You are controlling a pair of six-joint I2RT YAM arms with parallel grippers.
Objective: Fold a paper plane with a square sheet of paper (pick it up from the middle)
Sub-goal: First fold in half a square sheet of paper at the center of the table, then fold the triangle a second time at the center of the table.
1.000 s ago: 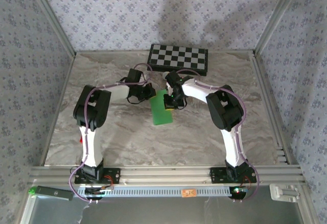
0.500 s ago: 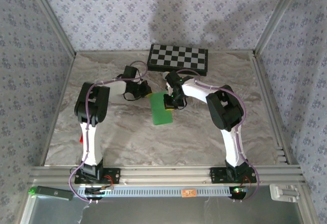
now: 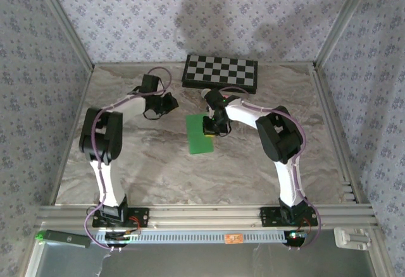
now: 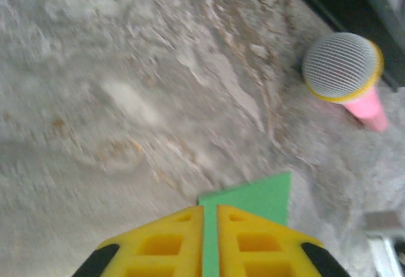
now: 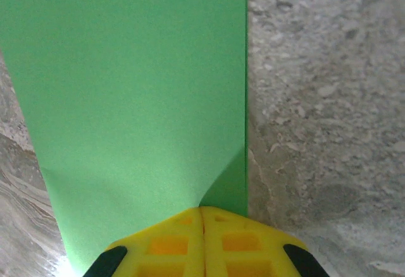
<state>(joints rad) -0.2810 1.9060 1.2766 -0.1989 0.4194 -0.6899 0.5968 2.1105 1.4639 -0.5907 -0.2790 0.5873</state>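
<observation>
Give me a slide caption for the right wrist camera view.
Right end effector, shut, tips on the green paper lying on the marble table.

The marbled table (image 3: 158,163) bears the green paper (image 3: 199,140), checkered board (image 3: 220,73) and pink-handled microphone (image 4: 345,74).

Checkered board (image 3: 220,73) at far edge of table (image 3: 158,169); pink-handled mic (image 4: 345,74) in front of it

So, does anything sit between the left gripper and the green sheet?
Nothing visible does. Bare table separates the left gripper from the green sheet. The pink microphone lies off to one side, clear of that line. The right gripper is clamped on the sheet.
</observation>
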